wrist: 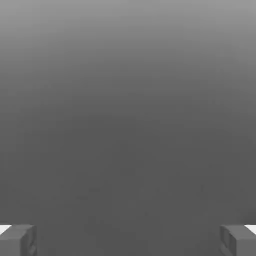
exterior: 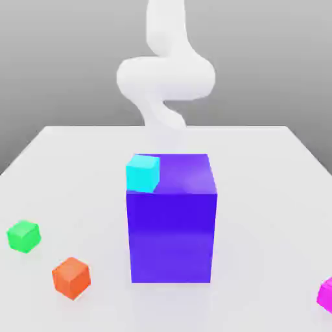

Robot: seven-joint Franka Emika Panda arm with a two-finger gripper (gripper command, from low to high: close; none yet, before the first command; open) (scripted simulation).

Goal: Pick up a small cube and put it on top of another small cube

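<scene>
My gripper (wrist: 128, 240) has its jaws spread wide, nothing between the fingertips (wrist: 20, 240). The arm (exterior: 165, 78) rises behind the big blue block (exterior: 172, 227), a cyan cube (exterior: 142, 172) at the block's top corner. The pink cube (exterior: 326, 294) sits at the exterior view's right edge, well apart from the orange cube (exterior: 71, 277) and green cube (exterior: 24, 236); open table (exterior: 259, 194) lies between.

A simulated tabletop test scene, not a furnished room. A plain white table (exterior: 272, 194) fills the lower frame against a featureless grey backdrop. A smooth white robot arm (exterior: 165, 71) rises at upper centre. Flat-coloured blocks stand on the table: a large blue-purple block (exterior: 172, 233) at centre, a green cube (exterior: 24, 236) and an orange cube (exterior: 71, 277) at lower left.
</scene>
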